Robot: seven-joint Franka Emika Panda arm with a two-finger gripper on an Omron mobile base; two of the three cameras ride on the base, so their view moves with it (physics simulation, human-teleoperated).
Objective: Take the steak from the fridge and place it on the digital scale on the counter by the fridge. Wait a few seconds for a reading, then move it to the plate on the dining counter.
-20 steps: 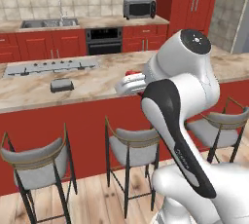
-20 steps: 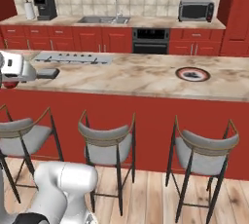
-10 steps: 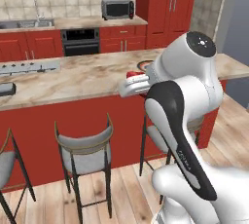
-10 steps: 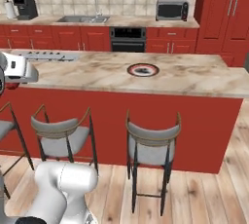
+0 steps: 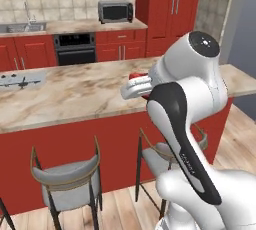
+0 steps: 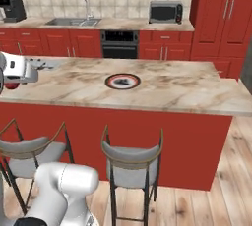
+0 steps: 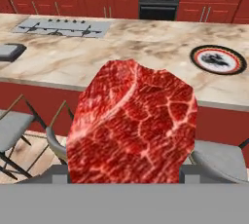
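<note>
From the left base view, the white arm fills the right side, and the gripper (image 5: 134, 85) sits out over the dining counter (image 5: 75, 94), a sliver of red steak (image 5: 136, 76) peeking above the pale hand. A grey-seated stool (image 5: 67, 176) stands below the red front, a second one half hidden behind the arm. Far back, a microwave (image 5: 115, 11) rests on the rear counter beside the tall red cabinets.

Over to the right base view: the hand sits at the far left edge, a bit of red meat (image 6: 11, 85) showing beneath it. The plate (image 6: 122, 80) lies flat on the dining counter (image 6: 187, 90), well apart from the hand, off to the right. Two stools (image 6: 132, 165) are tucked under the front.

Now the hand view, and the steak (image 7: 133, 123) is big in frame, marbled red, clamped between the jaws, which are partly closed on it, and carried above the counter's near edge. The plate (image 7: 217, 59) is up at the right, the digital scale (image 7: 8, 51) at the left edge, the cooktop panel (image 7: 63, 27) beyond it
</note>
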